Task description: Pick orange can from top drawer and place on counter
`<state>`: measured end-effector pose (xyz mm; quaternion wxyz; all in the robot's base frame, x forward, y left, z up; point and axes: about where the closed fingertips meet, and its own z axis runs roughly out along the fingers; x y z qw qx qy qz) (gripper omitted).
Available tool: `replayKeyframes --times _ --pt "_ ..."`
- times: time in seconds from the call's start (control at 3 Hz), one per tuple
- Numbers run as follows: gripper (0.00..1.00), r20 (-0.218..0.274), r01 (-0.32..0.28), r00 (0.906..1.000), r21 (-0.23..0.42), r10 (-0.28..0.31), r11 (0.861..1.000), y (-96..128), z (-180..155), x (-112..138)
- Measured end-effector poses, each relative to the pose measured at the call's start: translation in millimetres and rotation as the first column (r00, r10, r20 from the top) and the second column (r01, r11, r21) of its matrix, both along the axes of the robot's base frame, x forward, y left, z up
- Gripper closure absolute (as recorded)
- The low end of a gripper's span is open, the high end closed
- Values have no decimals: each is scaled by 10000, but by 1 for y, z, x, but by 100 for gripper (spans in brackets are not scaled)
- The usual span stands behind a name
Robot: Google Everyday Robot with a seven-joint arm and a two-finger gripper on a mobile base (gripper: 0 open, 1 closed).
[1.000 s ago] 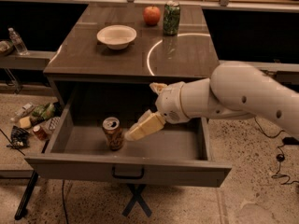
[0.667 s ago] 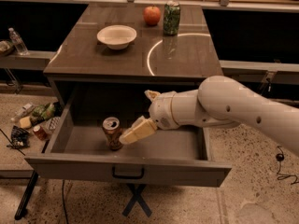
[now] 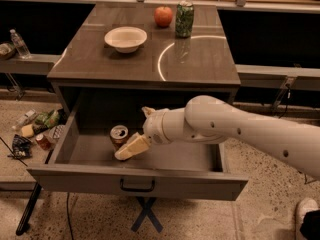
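Top drawer (image 3: 190, 184) is standing pulled right out. The orange can (image 3: 119, 136) is sitting upright inside, in the drawer's left half, roughly midway btwn its front panel and back wall. The pincer (image 3: 131, 147) is hanging low inside the drawer too, near its middle, w/ its pale tip right by the can's lower side. Touching or just apart, I can't tell from here. The pincer is wide open, though it's edge-on to me. It doesn't look to be gripping anything yet. The white arm (image 3: 240, 131) is lying across the drawer's right half.

So I'd say we're at the reach-and-grasp step. Can not lifted, nothing done on the placing side.

Next move, imo: the pincer needs to get squarely round the can's body w/o knocking it over, then close firm. After that, straight up, clearing the drawer's front edge and the underside of the table (image 3: 200, 69) above the drawer. On that table, a bowl (image 3: 125, 38), an apple (image 3: 163, 16) and a green can (image 3: 184, 19) are sitting toward the far end, so a near-edge spot looks safest for the put-down.
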<state>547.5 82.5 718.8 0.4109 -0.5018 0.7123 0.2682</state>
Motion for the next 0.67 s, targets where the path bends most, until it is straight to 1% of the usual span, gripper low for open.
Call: replayKeyframes --times 0.33,0.67 --pt "3 -96 306 9995 30 -306 9995 29 -28 13" --pt "25 -224 434 9988 151 -430 9989 45 -47 20"
